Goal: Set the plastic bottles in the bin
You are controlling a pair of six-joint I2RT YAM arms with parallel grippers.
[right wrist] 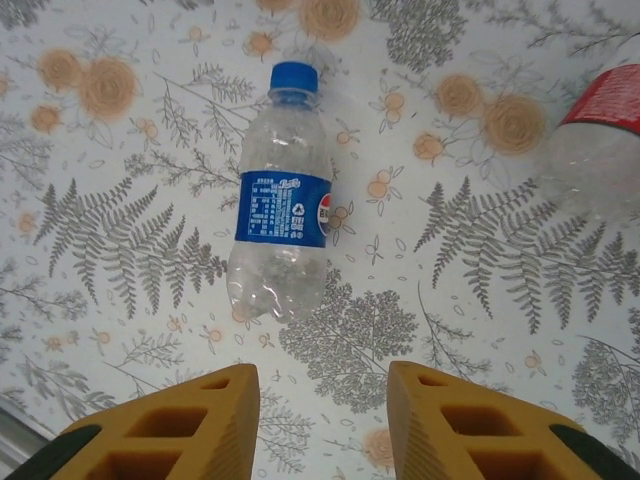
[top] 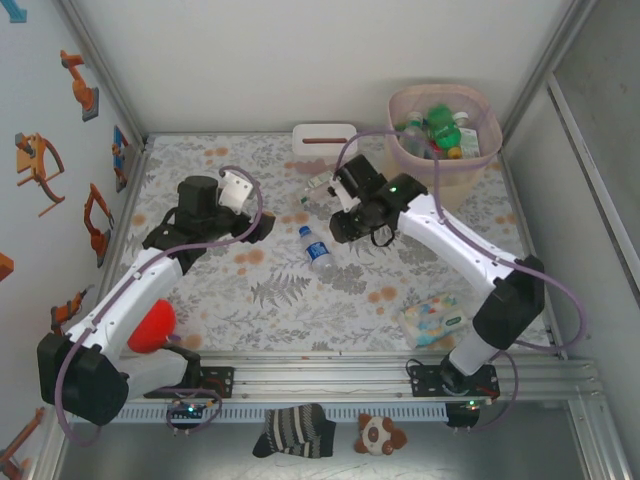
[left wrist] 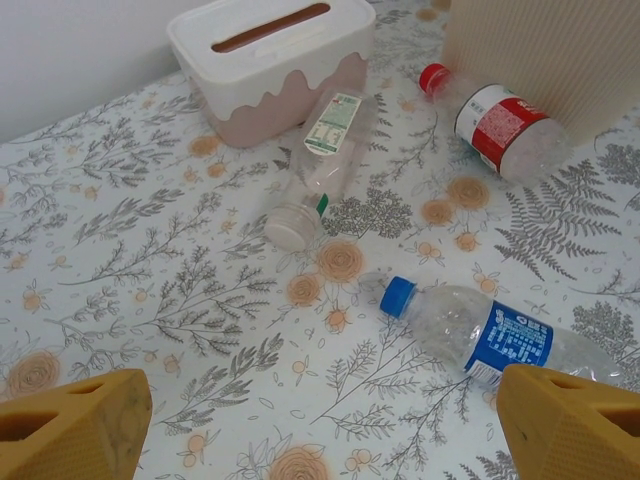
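A clear plastic bottle with a blue cap and blue label (top: 316, 248) (left wrist: 480, 335) (right wrist: 285, 205) lies on the floral table between the two grippers. Near the tissue box lies a second bottle with a white cap and green label (left wrist: 320, 165) (top: 318, 185). A third bottle with a red cap and red label (left wrist: 495, 125) (right wrist: 600, 150) rests against the bin. The pink bin (top: 445, 135) (left wrist: 560, 50) stands at the back right with several bottles inside. My left gripper (top: 265, 228) (left wrist: 320, 440) is wide open, left of the blue bottle. My right gripper (top: 340, 228) (right wrist: 322, 410) hovers open just behind the blue bottle's base, holding nothing.
A white tissue box (top: 324, 142) (left wrist: 270, 55) sits at the back centre. A soft pack of wipes (top: 432, 320) lies at the front right and a red ball (top: 152, 325) at the front left. Walls close in the table on three sides.
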